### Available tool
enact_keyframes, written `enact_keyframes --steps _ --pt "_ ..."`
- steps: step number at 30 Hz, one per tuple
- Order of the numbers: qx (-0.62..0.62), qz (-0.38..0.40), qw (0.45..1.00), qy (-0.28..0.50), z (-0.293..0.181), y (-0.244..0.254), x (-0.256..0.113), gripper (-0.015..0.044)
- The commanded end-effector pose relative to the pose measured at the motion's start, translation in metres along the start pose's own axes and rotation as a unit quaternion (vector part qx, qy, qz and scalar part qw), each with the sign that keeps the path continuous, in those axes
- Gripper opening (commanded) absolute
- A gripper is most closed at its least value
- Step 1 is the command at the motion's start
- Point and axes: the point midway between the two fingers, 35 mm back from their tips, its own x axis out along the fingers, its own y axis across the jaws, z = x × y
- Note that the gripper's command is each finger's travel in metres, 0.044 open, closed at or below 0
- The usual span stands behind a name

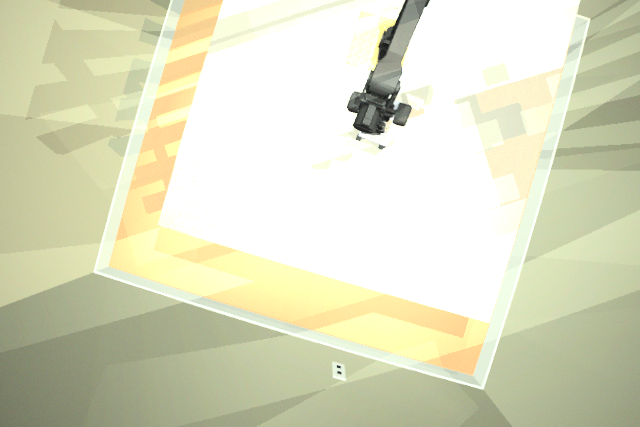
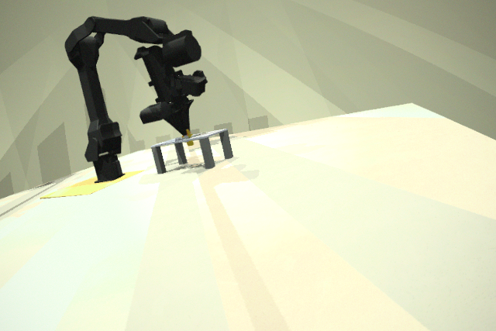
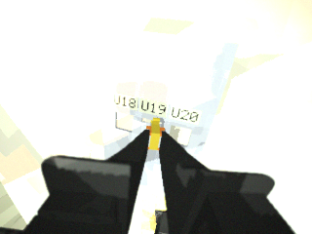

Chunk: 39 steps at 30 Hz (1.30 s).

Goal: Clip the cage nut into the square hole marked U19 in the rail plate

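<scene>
My gripper [image 3: 154, 135] [image 2: 186, 133] points down and is shut on the yellow cage nut [image 3: 155, 125] [image 2: 190, 143], which has small orange parts at its sides. The rail plate [image 2: 214, 132] [image 3: 217, 93] stands raised on dark legs. In the exterior view yellow shows both above and below the plate, so the nut reaches through it. In the wrist view the nut is just below the U19 label [image 3: 155, 107], over the U19 hole, whose far edge shows as a pale strip. The fingertips are at the plate's top. Whether the wings have caught is hidden. The arm hides the nut in the top view.
The U18 hole [image 3: 125, 122] and the U20 hole [image 3: 181, 135] lie on either side of the nut. The plate's legs [image 2: 207, 153] stand on the pale table top. A yellow mat [image 2: 76, 190] lies under the arm's base. Strong glare washes out the table.
</scene>
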Motion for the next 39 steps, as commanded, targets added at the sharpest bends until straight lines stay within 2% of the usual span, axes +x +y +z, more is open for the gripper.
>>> enact_keyframes --steps 1,39 --pt "0.000 -0.005 1.000 -0.003 0.0013 0.0003 -0.0012 0.0023" --pt "0.000 -0.042 0.999 -0.003 0.0014 0.0035 -0.0006 0.0023"
